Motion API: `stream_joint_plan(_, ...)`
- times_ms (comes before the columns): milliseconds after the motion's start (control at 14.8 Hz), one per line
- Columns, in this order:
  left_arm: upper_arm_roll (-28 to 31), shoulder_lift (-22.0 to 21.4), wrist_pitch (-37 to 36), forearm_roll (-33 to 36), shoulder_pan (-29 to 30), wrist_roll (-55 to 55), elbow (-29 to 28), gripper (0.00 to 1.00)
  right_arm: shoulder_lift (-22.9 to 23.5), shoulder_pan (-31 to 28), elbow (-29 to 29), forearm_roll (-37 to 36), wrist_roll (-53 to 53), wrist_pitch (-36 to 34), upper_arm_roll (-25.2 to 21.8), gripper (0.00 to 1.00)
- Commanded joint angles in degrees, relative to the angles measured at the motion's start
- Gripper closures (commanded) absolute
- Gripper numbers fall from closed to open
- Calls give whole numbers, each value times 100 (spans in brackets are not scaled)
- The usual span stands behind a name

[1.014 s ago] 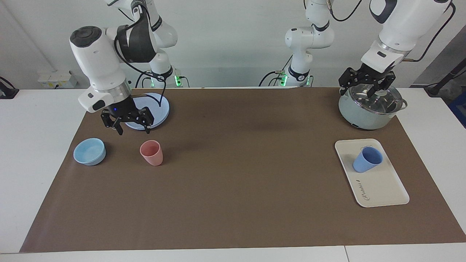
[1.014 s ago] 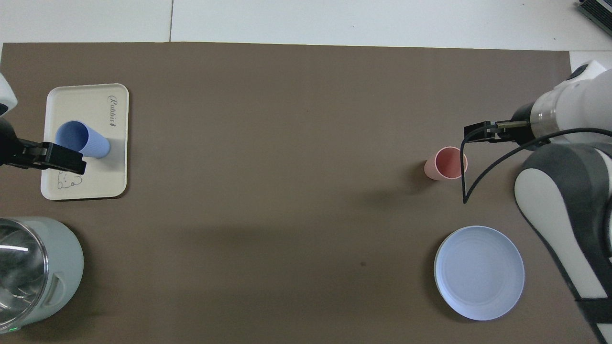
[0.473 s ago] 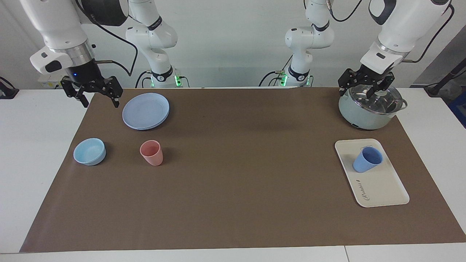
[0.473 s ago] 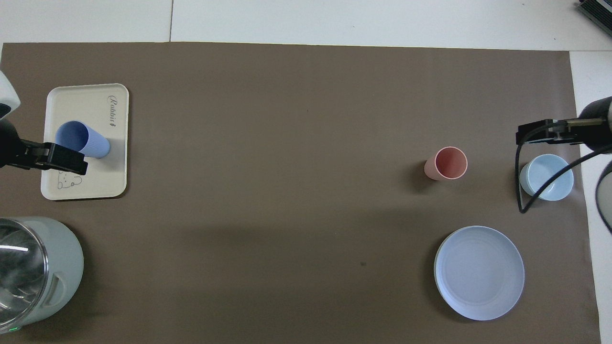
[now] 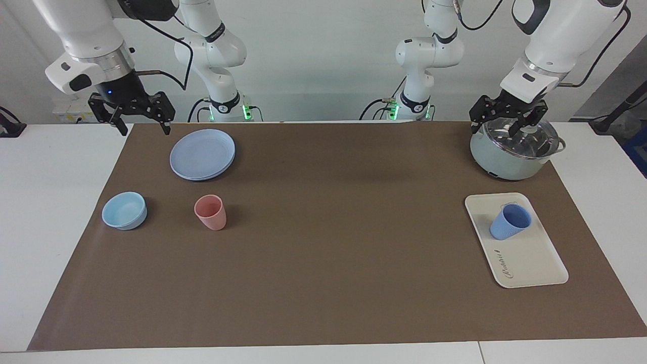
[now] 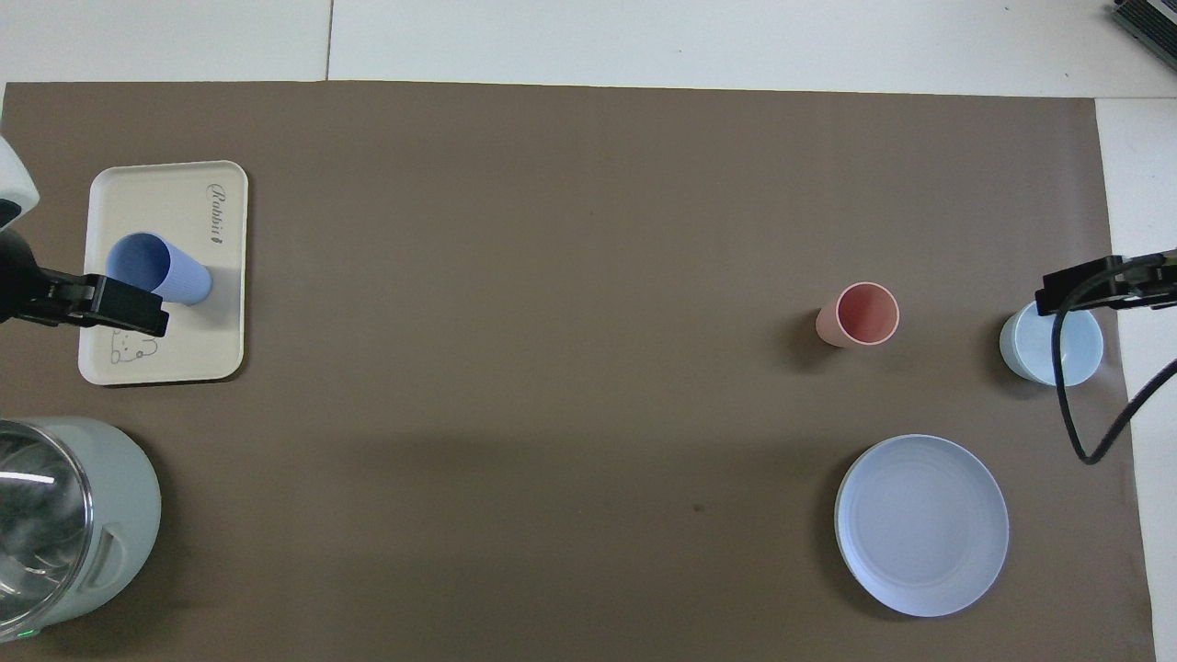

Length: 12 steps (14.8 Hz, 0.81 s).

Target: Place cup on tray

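A smooth periwinkle plastic cup (image 5: 510, 221), tapered and handleless, stands upright on a flat cream tray (image 5: 530, 263) with rounded corners. The left gripper (image 5: 508, 121) hangs with its jaws spread wide over a glass-lidded pot (image 5: 513, 159), with the tray below and apart from them. The right gripper (image 5: 141, 119) waits, jaws wide, high above the counter.

One camera sits high across the counter (image 5: 45, 202) and faces the two robots, taking in their bases along the robot-side edge and the whole brown mat (image 5: 328, 242). The other hangs high above the robots' own end and looks forward and steeply down. Both stand well back and share that mat, turned half a turn: the tray (image 5: 530, 263) (image 6: 147, 198) and the plate (image 5: 202, 153) (image 6: 921, 524) swap sides between them.
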Motion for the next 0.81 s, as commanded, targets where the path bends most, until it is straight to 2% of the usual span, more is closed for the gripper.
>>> stream_joint_plan(0, -30, -124, 70, 103, 25, -62, -157, 0, 117, -29, 233, -31, -127, -203, 25, 0)
stream_joint_plan(743, -30, -133, 70, 103, 25, -62, -157, 0, -41, -21, 31, 206, -145, -370, 25, 0)
